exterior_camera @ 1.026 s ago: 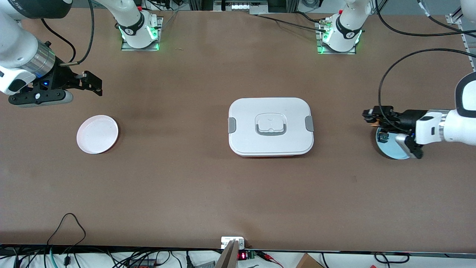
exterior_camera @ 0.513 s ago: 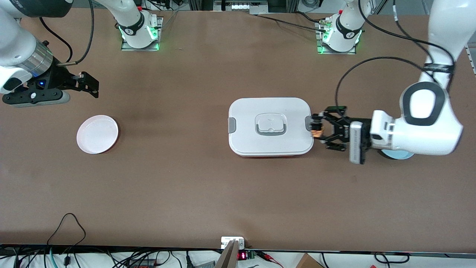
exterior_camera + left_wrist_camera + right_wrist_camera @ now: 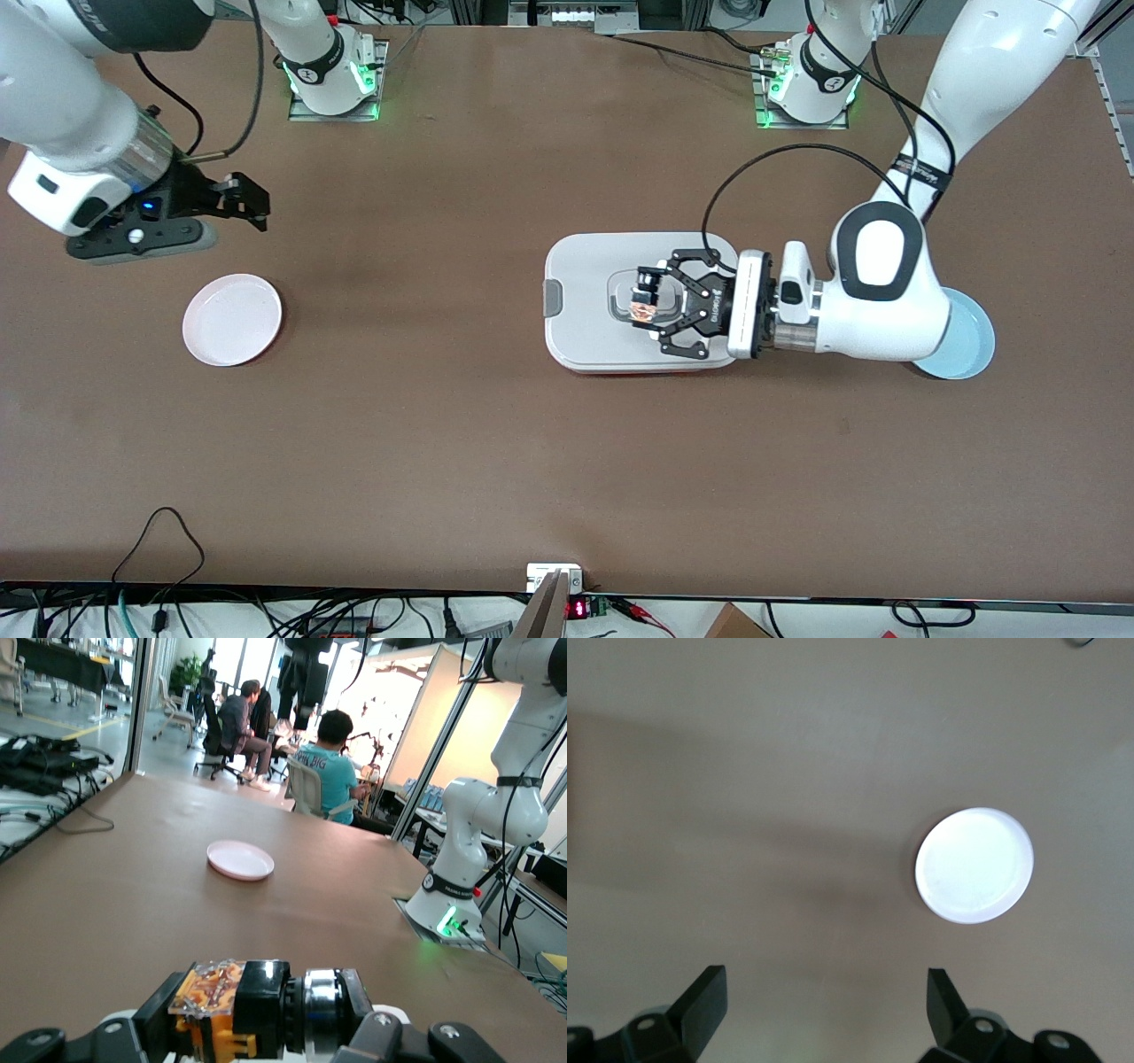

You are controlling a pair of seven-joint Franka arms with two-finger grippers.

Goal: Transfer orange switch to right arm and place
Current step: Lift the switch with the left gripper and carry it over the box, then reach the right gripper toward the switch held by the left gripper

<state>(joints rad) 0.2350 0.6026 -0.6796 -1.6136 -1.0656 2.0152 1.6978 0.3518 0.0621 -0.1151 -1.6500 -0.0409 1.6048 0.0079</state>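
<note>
My left gripper [image 3: 644, 299] is shut on the orange switch [image 3: 641, 308] and holds it over the white lidded box [image 3: 576, 266]. In the left wrist view the orange switch [image 3: 217, 1005] fills the space between the jaws, with its black body and silver ring [image 3: 321, 1005] showing. My right gripper [image 3: 246, 202] is open and empty, in the air above the table near the pink plate [image 3: 232, 319]. In the right wrist view its fingertips [image 3: 709, 997] stand wide apart above bare table, with the pink plate [image 3: 974, 865] off to one side.
A light blue plate [image 3: 966, 341] lies at the left arm's end of the table, partly hidden by the left arm. The pink plate also shows in the left wrist view [image 3: 240, 859]. The right arm's base [image 3: 461, 895] stands at the table edge there.
My left gripper has carried the orange switch from over the blue plate to over the white box. My right gripper has shifted slightly toward the table's middle.
</note>
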